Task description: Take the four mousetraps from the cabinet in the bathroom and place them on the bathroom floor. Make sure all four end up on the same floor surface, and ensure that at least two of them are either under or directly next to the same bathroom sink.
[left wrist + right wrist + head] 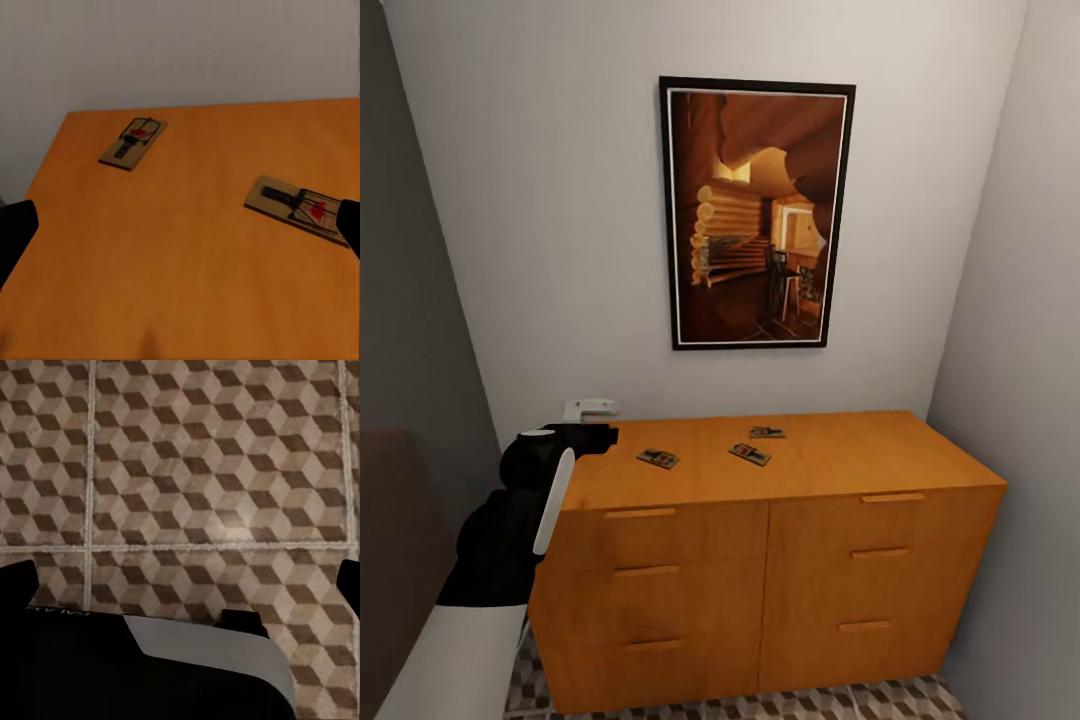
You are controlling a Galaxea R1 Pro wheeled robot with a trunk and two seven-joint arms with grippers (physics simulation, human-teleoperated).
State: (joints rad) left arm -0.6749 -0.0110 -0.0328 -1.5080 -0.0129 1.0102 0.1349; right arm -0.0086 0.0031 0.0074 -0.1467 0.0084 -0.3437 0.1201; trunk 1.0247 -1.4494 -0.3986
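Orange-brown cabinet (840, 470): four mousetraps (658, 458) lie flat on top, well apart.
Left tool (180, 225): spread wide, empty, aimed at them, probably for picking.
Right tool (180, 577): open, empty, over bathroom floor (210, 472).

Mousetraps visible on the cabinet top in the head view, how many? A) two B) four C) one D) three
D: three mousetraps are visible on the cabinet top: one at the left, one in the middle, one farther back.

pale walls (540, 200), framed picture (757, 213)
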